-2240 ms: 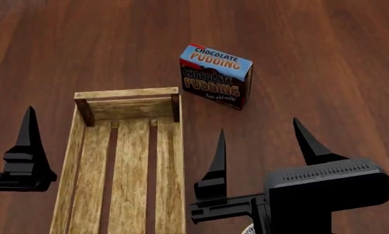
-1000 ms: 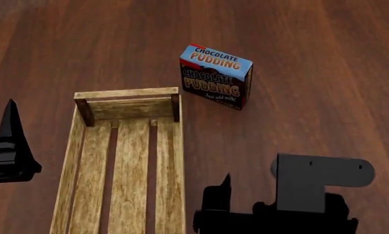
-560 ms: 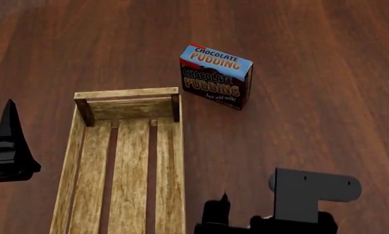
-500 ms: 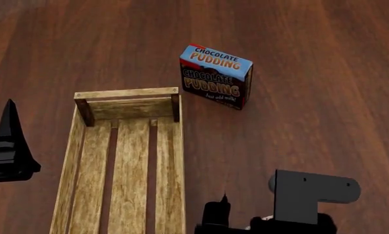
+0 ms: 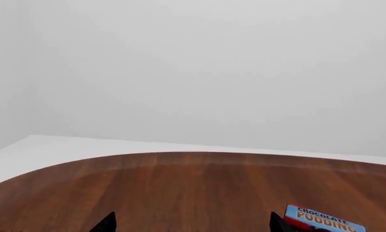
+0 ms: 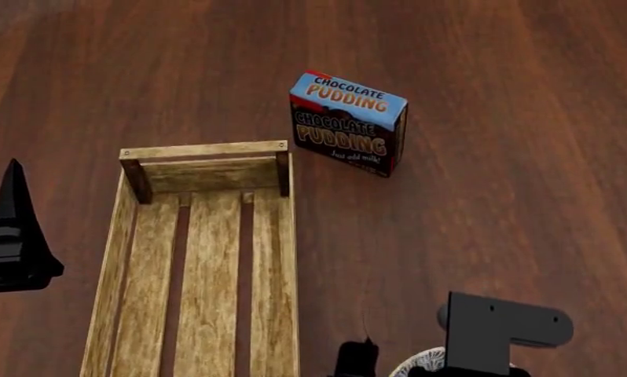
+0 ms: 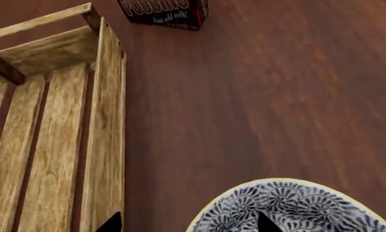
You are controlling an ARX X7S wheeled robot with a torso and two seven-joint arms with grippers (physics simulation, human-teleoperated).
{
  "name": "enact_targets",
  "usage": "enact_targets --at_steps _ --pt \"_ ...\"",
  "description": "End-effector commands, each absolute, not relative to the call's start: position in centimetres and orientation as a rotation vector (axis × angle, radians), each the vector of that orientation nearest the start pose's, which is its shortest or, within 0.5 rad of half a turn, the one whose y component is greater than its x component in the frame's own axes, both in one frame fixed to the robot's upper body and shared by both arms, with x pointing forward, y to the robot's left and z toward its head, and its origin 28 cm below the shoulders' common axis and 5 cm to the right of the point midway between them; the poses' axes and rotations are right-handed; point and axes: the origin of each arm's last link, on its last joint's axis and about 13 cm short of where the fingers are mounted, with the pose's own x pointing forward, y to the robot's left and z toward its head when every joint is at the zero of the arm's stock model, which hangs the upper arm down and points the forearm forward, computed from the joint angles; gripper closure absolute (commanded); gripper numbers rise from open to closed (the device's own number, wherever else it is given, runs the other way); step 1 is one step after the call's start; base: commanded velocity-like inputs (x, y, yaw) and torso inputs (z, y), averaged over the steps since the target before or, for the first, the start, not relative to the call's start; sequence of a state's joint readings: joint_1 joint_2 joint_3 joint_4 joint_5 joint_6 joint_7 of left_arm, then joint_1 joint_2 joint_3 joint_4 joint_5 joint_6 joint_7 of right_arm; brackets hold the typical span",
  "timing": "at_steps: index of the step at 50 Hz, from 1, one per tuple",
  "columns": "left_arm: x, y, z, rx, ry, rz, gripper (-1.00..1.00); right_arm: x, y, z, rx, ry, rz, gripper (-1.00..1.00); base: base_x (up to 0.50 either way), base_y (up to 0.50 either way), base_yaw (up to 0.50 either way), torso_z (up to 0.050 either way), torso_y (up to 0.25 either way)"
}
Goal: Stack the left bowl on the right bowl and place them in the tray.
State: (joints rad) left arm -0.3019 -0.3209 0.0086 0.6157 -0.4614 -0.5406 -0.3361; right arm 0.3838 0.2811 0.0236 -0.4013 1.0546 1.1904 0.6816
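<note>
Patterned bowl [image 7: 296,208] plain only from the right wrist, under spread right jaws at the tray's [image 6: 282,259] four o'clock; left jaws spread too.

The left gripper [image 6: 9,236] sits at the head view's left edge, one black pointed finger [image 6: 15,192] standing upright; its wrist view shows two fingertips set wide apart. The right gripper [image 7: 186,223] is low at the head view's bottom edge, its wrist bracket [image 6: 502,330] above it, two tips spread apart.
</note>
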Motion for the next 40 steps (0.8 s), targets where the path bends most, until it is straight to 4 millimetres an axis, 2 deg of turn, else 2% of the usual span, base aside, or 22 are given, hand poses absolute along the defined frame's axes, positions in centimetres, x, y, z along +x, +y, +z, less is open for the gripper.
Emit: enact_targets --at_steps 1,10,16,40 --pt "23.2 23.6 17.5 -0.085 -0.321 0.058 -1.0 23.4 -10.4 12.1 0.218 0.557 0.025 -1.0 0.0 0.0 0.0 0.0 0.0" --pt "23.1 23.7 17.6 -0.091 -0.324 0.062 -1.0 23.6 -10.0 11.9 0.191 0.594 0.024 -1.0 0.0 0.0 0.0 0.0 0.0" --pt "23.1 23.7 17.7 -0.092 -0.326 0.062 -1.0 23.8 -9.8 11.1 0.17 0.625 0.036 -1.0 0.0 0.0 0.0 0.0 0.0" --pt "23.0 23.7 17.8 -0.094 -0.329 0.061 -1.0 24.0 -9.1 10.6 0.114 0.67 0.059 -1.0 0.0 0.0 0.0 0.0 0.0"
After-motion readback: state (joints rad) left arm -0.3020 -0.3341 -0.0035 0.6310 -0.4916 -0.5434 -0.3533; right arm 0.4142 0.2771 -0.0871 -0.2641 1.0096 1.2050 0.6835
